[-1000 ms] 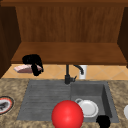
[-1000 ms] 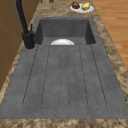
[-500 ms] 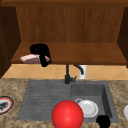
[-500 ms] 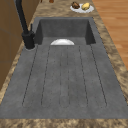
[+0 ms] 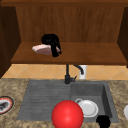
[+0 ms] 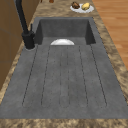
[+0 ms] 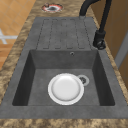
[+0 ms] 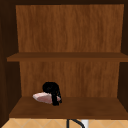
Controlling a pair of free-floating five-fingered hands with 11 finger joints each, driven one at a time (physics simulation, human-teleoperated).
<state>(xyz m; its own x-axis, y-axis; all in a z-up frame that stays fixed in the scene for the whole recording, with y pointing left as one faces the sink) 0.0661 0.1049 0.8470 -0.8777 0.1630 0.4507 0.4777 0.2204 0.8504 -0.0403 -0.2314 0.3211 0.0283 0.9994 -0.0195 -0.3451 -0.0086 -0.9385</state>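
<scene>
Down low near the front, the right hand [image 5: 103, 121] hangs; I cannot tell its fingers. Farther back, the left hand [image 5: 51, 42] curls its fingers round the pink meat [image 5: 42, 49], just over the shelf [image 5: 82, 53], not let go yet.

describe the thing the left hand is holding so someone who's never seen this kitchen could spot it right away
Look above the sink at the wooden cabinet, then its lowest shelf, left part. There the left hand is curled round a flat, pale pink lump, the one light thing against all that brown wood.
</scene>
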